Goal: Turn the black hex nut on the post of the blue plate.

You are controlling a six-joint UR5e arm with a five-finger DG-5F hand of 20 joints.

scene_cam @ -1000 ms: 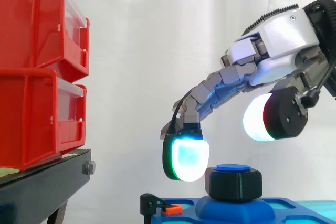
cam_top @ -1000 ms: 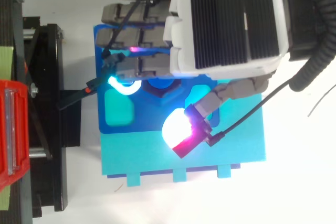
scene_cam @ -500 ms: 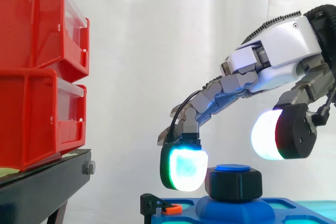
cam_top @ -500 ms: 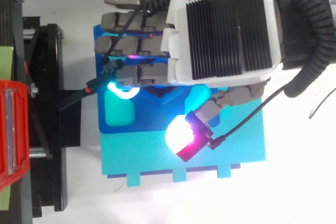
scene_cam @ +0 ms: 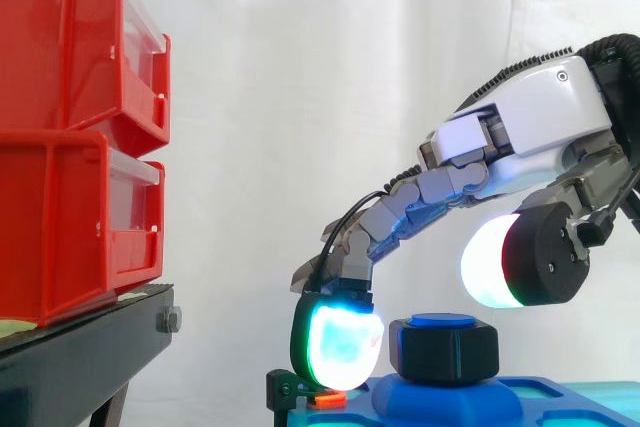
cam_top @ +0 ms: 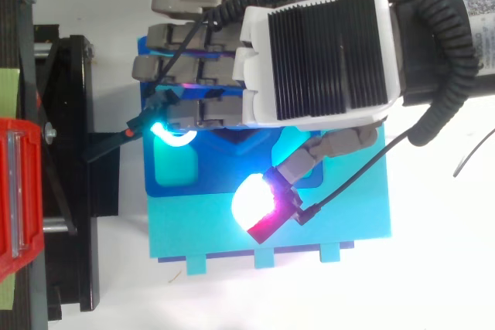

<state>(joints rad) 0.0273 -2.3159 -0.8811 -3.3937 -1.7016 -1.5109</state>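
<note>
Nearest the side camera lies a pale teal base slab (cam_top: 232, 233), and the blue plate (cam_top: 174, 185) sits on its far part. The hand (cam_top: 317, 59) reaches in from the right, back upward, and covers most of the plate from above. Its thumb pad (scene_cam: 492, 260) glows white with a red edge and hangs above and to the right of the black hex nut (scene_cam: 443, 350), clearly apart from it. The nut sits on the plate's raised blue post, whose round blue cap (scene_cam: 443, 320) shows just over it.

The fingers arch down on the nut's left side. One cyan-green fingertip pad (scene_cam: 338, 343) hangs just beside the nut at its own height, low over the plate's left edge; whether it touches the nut cannot be told. The hand is spread around the nut without grasping it.

A small black fitting with an orange tab (scene_cam: 290, 387) sits at that plate edge. To the left, two stacked red bins (scene_cam: 70, 137) rest on a black stand (scene_cam: 85, 352). A white curtain (scene_cam: 300, 67) hangs behind.
</note>
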